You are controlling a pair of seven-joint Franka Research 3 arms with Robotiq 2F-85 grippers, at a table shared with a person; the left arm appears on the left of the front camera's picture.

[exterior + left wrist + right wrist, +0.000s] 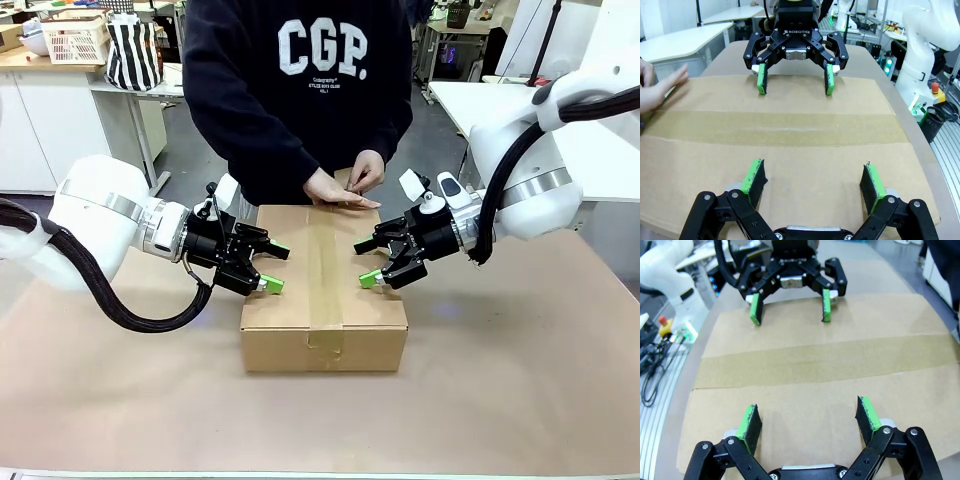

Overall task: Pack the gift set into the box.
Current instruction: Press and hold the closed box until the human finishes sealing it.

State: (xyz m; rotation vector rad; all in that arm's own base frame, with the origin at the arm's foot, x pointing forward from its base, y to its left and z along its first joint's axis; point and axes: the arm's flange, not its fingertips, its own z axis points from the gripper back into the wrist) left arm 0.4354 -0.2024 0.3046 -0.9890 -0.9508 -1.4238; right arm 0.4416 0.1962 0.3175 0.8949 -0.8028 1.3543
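the left gripper hung at the left long side of the box, its jaws spread wide with nothing between them, the green pads just over the box's left edge. the left wrist view looked along those fingers across the closed top, where the right gripper sat low over the cardboard and its pads stood well apart.

the box lay near the middle of the tabletop, a little toward the far edge, flaps shut, with a brown tape strip running lengthwise down the centre from the far end to the near end and folding over the near face. in the wrist views the tape strip crossed the box from side to side, between the two grippers.

at the far end of the box, a person in a dark sweatshirt had both hands down at the top edge, fingers touching the cardboard by the tape.

the right gripper faced the left one from the box's right long side, jaws likewise spread and holding nothing, one green pad just above the top surface. in the right wrist view, the right gripper hovered over the box with the other gripper opposite.
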